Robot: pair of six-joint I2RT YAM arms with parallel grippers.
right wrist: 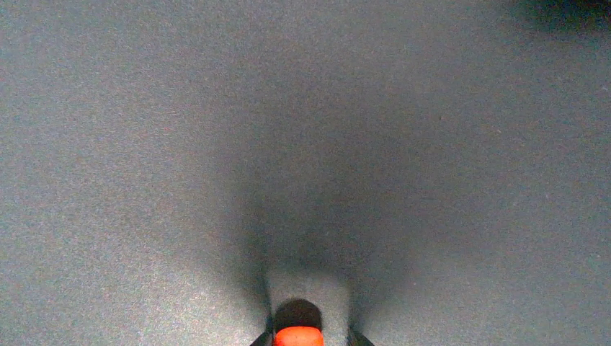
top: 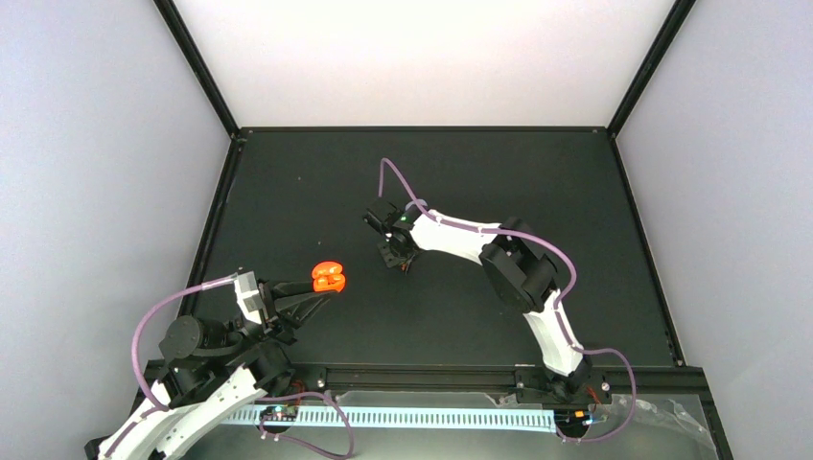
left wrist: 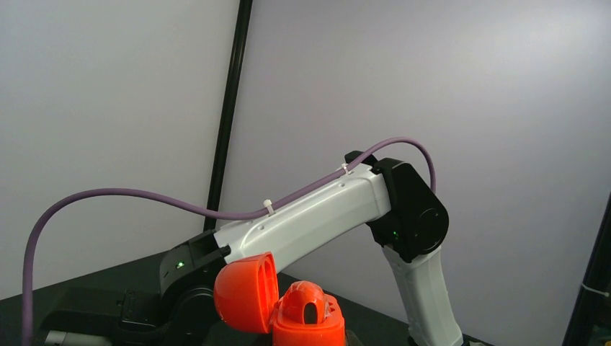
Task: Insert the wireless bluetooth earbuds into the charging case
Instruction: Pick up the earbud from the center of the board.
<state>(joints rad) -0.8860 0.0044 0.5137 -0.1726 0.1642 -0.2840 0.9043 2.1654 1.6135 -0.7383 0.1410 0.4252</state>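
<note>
The red-orange charging case (top: pixel 329 278) hangs above the table's near left, and my left gripper (top: pixel 322 287) is shut on its base. Its lid (left wrist: pixel 245 292) stands open to the left of the base (left wrist: pixel 308 326), where a rounded orange insert with a dark hole shows. My right gripper (top: pixel 396 253) points down at the middle of the table. One red-orange earbud (right wrist: pixel 299 336) sits between its fingertips (right wrist: pixel 261 340) at the frame's bottom edge, with a dark blob just above it. A sliver of space shows on the earbud's right, so the grip is unclear.
The black table mat (top: pixel 316 182) is bordered by a black frame, with pale walls behind. The right arm (left wrist: pixel 317 213) and its purple cable (left wrist: pixel 108 194) fill the left wrist view behind the case. A black rail (top: pixel 431 376) runs along the near edge.
</note>
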